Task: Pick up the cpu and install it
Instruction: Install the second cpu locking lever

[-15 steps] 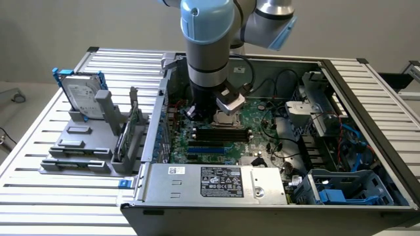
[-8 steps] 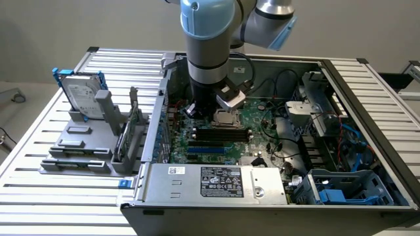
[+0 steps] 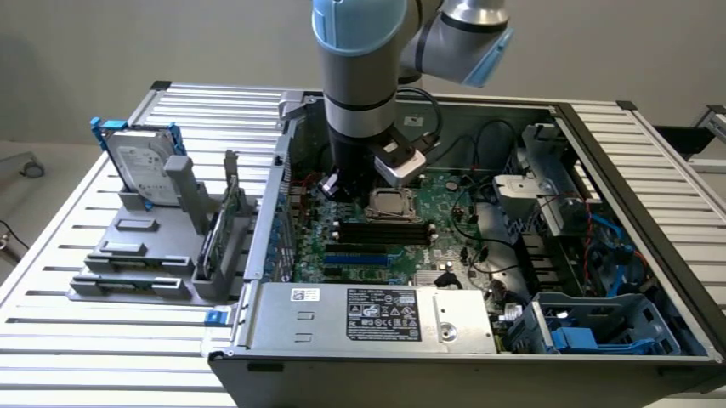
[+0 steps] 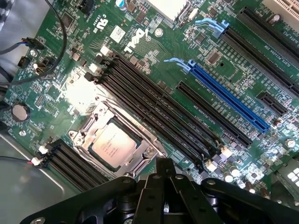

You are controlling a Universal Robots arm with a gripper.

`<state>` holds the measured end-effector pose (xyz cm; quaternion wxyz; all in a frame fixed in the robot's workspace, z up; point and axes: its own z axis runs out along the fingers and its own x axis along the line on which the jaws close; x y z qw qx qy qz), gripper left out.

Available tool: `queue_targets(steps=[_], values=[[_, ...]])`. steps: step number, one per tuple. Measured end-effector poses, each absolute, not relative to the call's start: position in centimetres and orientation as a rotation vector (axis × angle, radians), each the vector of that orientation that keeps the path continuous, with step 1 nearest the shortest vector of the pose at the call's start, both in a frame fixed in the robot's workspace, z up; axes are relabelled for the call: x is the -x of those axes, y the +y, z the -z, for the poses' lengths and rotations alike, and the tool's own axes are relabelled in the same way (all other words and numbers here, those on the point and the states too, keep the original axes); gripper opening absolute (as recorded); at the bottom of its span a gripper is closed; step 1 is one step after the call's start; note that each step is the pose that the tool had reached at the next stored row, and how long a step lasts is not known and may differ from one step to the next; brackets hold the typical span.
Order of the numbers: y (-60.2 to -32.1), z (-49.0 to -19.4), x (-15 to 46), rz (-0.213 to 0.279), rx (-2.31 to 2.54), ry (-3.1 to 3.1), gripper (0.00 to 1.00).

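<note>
One cpu, silvery top, sits in its socket frame on the green motherboard, beside the black memory slots. Tiny print on the chip, unreadable. Gripper fingers pressed together, holding nothing, tips just beside the socket's edge. White "DELL" lettering on the board near the slots. Blue expansion slot further off. In the exterior view the arm stands over the open computer case; power supply label unreadable; hard drive upright in a grey holder outside, on the exterior view's left.
</note>
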<state>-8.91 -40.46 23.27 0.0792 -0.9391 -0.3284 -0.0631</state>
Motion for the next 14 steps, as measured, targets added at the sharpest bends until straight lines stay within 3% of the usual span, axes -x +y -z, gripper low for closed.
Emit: queue_targets(steps=[14], values=[[-40.7,-25.8,8.3,0.186,2.813,-0.984,0.11]])
